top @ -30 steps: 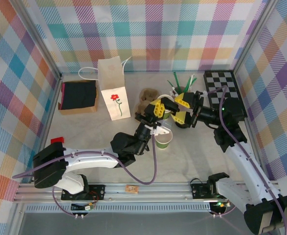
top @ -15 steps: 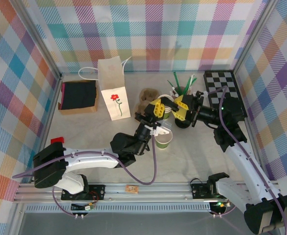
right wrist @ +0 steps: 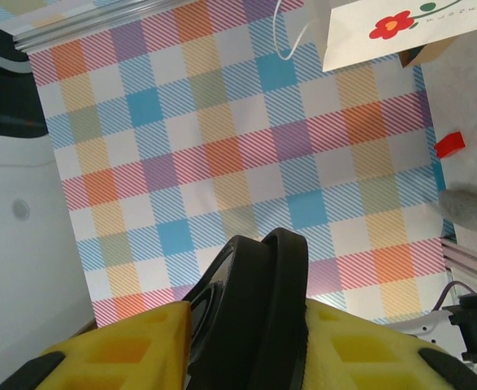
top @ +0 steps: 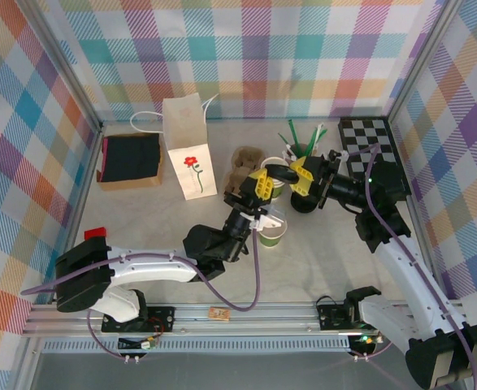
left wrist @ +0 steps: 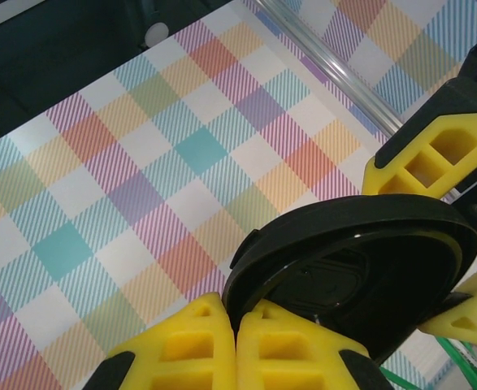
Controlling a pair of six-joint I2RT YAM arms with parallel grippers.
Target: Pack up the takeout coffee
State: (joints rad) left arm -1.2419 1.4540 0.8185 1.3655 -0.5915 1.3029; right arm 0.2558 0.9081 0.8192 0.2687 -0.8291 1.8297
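While both grippers have edged a little back from the takeout coffee cup (top: 272, 232), it sits open on the bench (top: 140, 219). Just behind the cup, the right gripper (top: 305, 177) pinches the black lid (left wrist: 360, 268), and the left gripper (top: 258, 184) seemingly nips its rim. Lidding is not yet done.

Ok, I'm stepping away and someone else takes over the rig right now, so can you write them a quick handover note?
Left tool: shut on the edge of a black lid, held off the table.
Right tool: shut on the lid's other side; two black rims seem nested there.
Green cup: upright on the table, open, no lid on it.
Paper bag: upright, back left.
Done: lid in hand.
Left: lid onto cup, then pack the cup, probably into the bag.
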